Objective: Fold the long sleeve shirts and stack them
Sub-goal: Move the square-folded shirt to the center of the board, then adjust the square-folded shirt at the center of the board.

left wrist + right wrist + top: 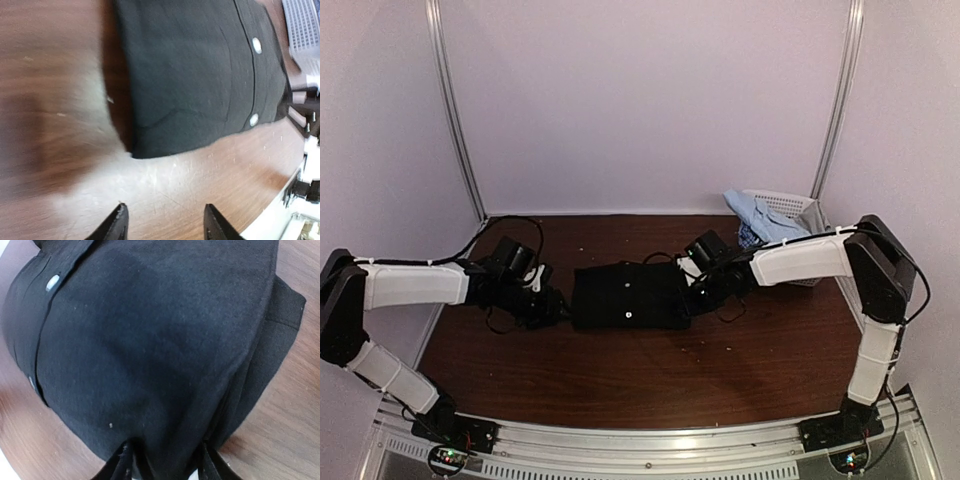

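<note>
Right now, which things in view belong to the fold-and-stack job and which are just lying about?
Job:
black shirt, folded mid-table
pale blue shirt, draped over the white basket
patterned shirt, just beneath the blue one

Lying about:
white basket, far right corner
</note>
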Motion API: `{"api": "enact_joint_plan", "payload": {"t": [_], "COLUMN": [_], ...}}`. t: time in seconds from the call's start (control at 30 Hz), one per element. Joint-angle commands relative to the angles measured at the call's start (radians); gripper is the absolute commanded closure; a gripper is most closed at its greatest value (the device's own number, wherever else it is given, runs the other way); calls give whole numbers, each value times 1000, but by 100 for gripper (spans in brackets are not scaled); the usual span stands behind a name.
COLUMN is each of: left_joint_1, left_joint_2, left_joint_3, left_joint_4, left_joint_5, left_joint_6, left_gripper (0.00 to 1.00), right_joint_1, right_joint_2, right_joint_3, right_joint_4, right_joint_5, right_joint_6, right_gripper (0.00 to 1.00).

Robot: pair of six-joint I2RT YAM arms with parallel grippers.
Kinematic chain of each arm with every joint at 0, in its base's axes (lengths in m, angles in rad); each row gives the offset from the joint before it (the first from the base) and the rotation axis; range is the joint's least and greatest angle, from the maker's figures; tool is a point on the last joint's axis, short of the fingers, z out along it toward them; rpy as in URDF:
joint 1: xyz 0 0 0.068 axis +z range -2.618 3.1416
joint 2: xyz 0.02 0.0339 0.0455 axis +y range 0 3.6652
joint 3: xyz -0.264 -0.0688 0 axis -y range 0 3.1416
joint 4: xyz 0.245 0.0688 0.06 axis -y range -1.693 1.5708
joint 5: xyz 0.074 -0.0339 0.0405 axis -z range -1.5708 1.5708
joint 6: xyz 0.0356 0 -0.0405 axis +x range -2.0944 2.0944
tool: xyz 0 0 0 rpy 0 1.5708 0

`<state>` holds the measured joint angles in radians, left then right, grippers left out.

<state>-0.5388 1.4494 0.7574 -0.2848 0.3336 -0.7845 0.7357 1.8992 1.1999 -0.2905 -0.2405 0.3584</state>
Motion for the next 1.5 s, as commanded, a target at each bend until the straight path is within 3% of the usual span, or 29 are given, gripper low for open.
{"api": "enact_joint_plan", "payload": {"t": [0.0, 0.2, 0.4, 0.6, 1.03, 1.3, 1.47], "left_joint_1": [32, 86, 129, 148, 148, 148, 148], "left_joint_2": [-25, 150, 362, 514, 630, 662, 664], "left_joint_3": [77, 303, 522, 645, 717, 734, 738], "left_joint_4": [-55, -21, -37, -53, -55, -54, -55], "left_joint_5": [-165, -146, -129, -101, -89, -91, -85], "left_joint_6": [-6, 119, 179, 204, 205, 202, 203], "left_gripper": [44, 40, 40, 40, 51, 70, 80], "right_joint_1": [8, -50, -93, -111, -129, -145, -147], "right_joint_2": [-74, -61, 124, 276, 393, 430, 488], "right_joint_3": [-6, 111, 288, 445, 562, 610, 675], "right_joint_4": [-28, -40, -53, -72, -93, -88, -104], "right_joint_5": [45, 150, 177, 161, 224, 201, 184], "right_joint_6": [-15, 43, 56, 45, 39, 36, 36], "right_gripper": [44, 42, 48, 51, 52, 50, 55]}}
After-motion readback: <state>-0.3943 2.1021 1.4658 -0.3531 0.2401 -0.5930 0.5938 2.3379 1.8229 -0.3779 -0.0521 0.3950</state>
